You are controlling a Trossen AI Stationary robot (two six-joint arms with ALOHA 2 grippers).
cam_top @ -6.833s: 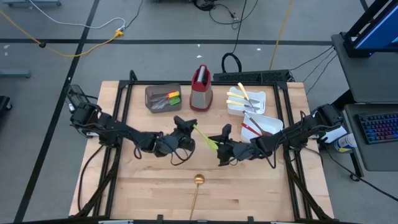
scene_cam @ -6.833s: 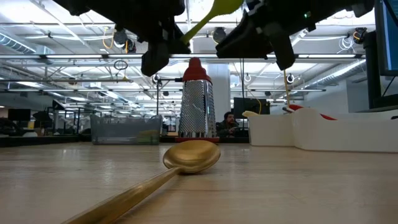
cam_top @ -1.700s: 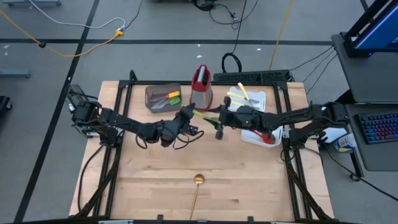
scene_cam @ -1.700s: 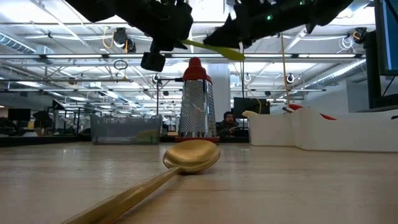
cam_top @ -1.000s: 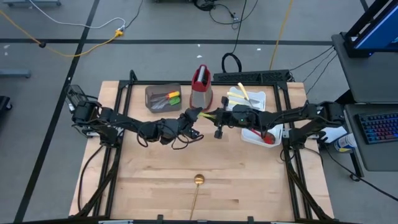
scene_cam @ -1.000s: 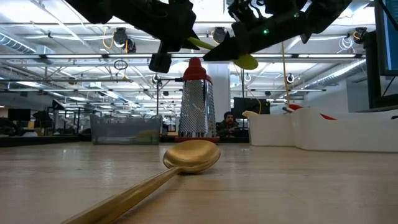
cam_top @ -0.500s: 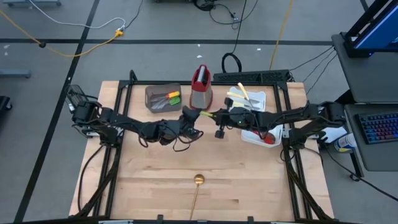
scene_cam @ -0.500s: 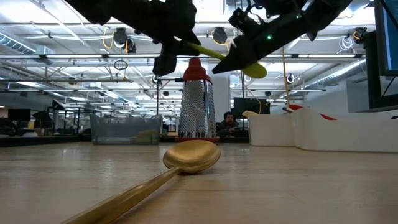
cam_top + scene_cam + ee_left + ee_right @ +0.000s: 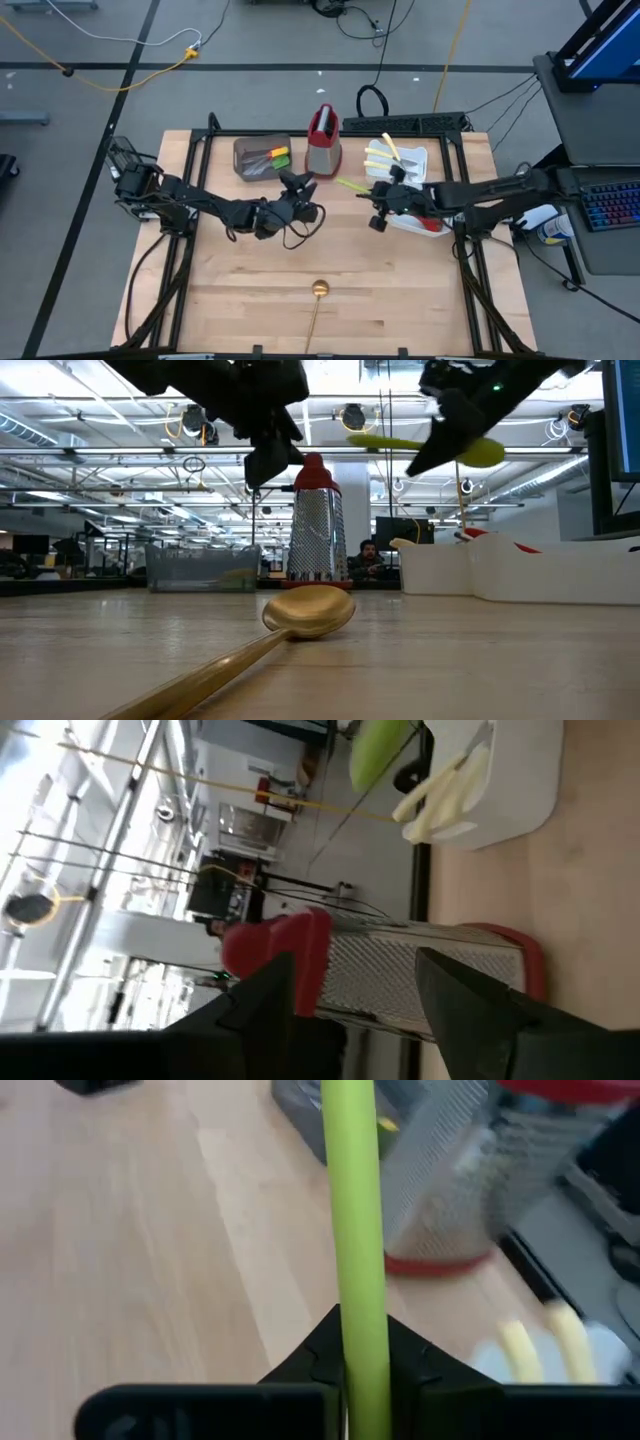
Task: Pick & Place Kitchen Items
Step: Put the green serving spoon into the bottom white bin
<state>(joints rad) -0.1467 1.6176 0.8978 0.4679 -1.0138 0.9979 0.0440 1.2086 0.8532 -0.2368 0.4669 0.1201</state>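
Left gripper [image 9: 298, 186] hovers above the table centre, in front of the brown bin [image 9: 262, 157], fingers [image 9: 460, 990] spread apart and holding nothing. The red-and-steel grater [image 9: 322, 142] stands upright just beyond it, filling much of the left wrist view.

To its right, clear of the left gripper, the green utensil [image 9: 352, 186] is carried in the air by the right gripper [image 9: 380, 202], whose fingers are clamped on its handle [image 9: 357, 1260]. In the low view the utensil [image 9: 420, 446] lies roughly level, well above the tabletop.

The white trays [image 9: 412, 158] sit near the right gripper, holding yellow-handled knives [image 9: 385, 152] and red utensils [image 9: 424, 222].

The gold long-handled spoon [image 9: 317, 305] lies on the table near its front edge, apart from both grippers.
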